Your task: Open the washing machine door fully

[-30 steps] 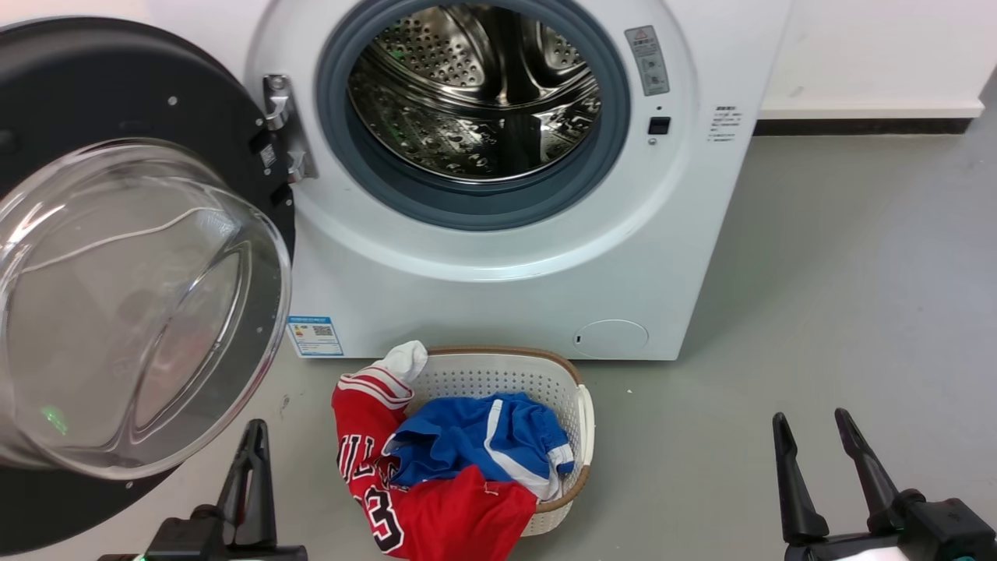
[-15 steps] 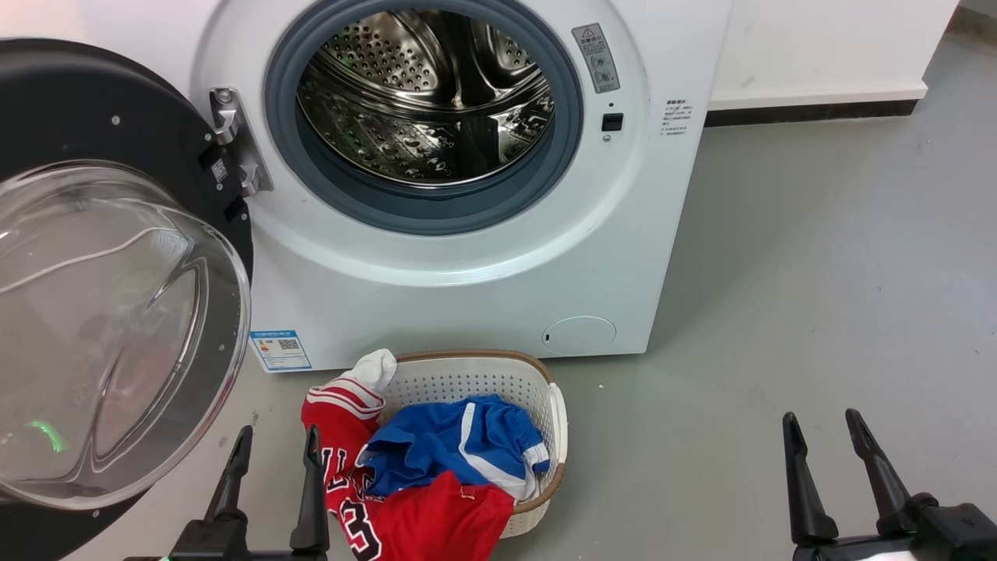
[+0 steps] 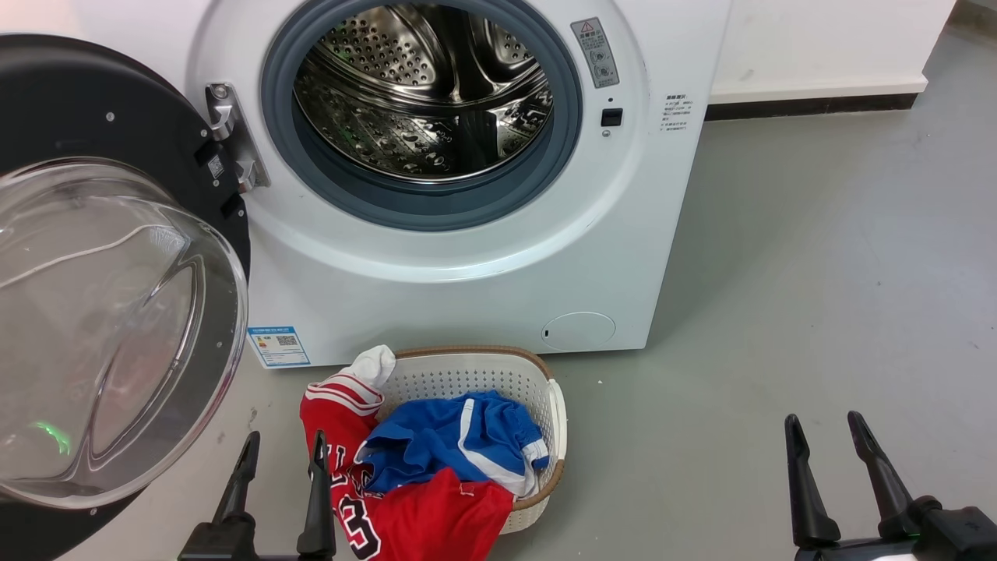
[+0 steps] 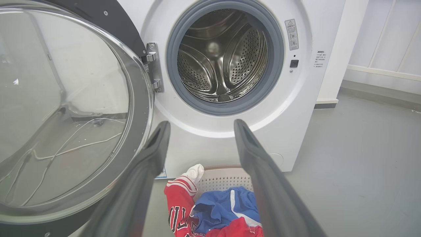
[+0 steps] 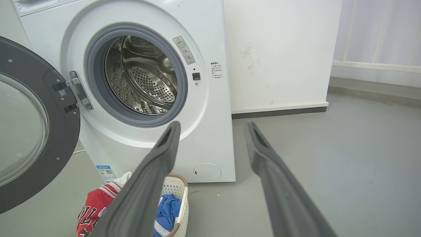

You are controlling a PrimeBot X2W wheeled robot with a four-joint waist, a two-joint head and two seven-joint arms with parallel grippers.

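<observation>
The white washing machine (image 3: 467, 288) stands ahead with its steel drum (image 3: 424, 93) exposed. The washing machine door (image 3: 93, 101), a black disc with a bulging glass bowl (image 3: 101, 327), hangs swung out wide to the left on its metal hinge (image 3: 226, 132). My left gripper (image 3: 284, 440) is open and empty, low down just right of the door's lower edge and apart from it. My right gripper (image 3: 824, 421) is open and empty over bare floor at the right. In the left wrist view, the left gripper (image 4: 201, 123) points at the machine (image 4: 204, 144), with the door (image 4: 108, 19) to its left. The right gripper (image 5: 212, 124) also faces the machine (image 5: 210, 108) and door (image 5: 62, 131).
A white laundry basket (image 3: 467, 352) sits on the floor against the machine's front, holding a blue garment (image 3: 452, 444), with a red jersey (image 3: 420, 522) hanging over its left side. Grey floor (image 3: 818, 273) stretches to the right, with a white wall (image 3: 818, 39) beyond.
The head camera has turned, shifting the whole picture left. The left gripper's fingers, seen close together a second ago, now stand apart. The door's swing looks unchanged.
</observation>
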